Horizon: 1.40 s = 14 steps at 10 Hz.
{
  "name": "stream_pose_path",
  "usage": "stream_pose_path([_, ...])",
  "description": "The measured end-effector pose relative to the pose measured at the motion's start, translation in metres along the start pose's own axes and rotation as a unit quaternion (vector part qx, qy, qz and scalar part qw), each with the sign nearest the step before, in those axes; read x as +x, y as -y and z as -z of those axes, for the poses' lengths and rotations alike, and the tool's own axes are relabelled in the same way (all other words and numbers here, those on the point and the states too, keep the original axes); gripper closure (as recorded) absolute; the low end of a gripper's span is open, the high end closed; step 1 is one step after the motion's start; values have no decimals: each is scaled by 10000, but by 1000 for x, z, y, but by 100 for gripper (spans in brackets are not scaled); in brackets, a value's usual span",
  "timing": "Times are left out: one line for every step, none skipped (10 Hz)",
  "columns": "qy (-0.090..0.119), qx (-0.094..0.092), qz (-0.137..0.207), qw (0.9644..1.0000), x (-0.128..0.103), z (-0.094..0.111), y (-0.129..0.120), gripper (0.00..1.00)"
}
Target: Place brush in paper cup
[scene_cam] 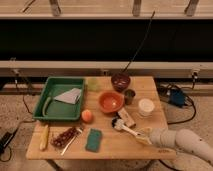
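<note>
The brush [120,125] lies on the wooden table [115,147], its round dark head toward the middle and its white handle slanting down to the right. My gripper [144,136] reaches in from the lower right, low over the table, and is shut on the end of that handle. The paper cup [146,106], short and white, stands upright behind the gripper near the table's right edge, apart from the brush.
A tan block [126,117] lies right beside the brush head. An orange bowl [110,101], a small dark metal cup [129,96], a dark bowl [120,81] and a yellow-green cup [92,84] stand further back. A green tray [59,97] fills the left side. A green sponge [93,140], grapes [65,136] and a banana [44,136] lie at the front.
</note>
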Motion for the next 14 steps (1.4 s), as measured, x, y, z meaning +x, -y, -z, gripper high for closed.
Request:
stream_pose_path([32,45,8,10000,-3,10,4,100])
stream_pose_path([84,74,11,9999,-8,19,8,100])
stream_pose_path([135,94,14,9999,-13,27,10,100])
stream_pose_path([266,140,5,9995,-20,42,15,100])
stream_pose_path([385,165,-41,9991,-22,51,19,100])
stream_pose_path([441,167,-79,9989,-21,55,21,100])
stream_pose_path([654,258,-289,9971,-17,73,35,100])
stream_pose_path([707,262,-349,9965,-15,77,39,100])
stream_pose_path([794,293,-421,9955,-15,84,45,100])
stream_pose_path([868,291,-459,9947,-17,88,48,100])
stream_pose_path([955,304,-471,9938,-21,93,52,100])
stream_pose_path([1033,279,-452,9932,-27,98,52,100])
stream_pose_path([1123,243,-411,9925,-37,105,52,100])
stream_pose_path([1198,217,-365,9919,-47,112,53,100])
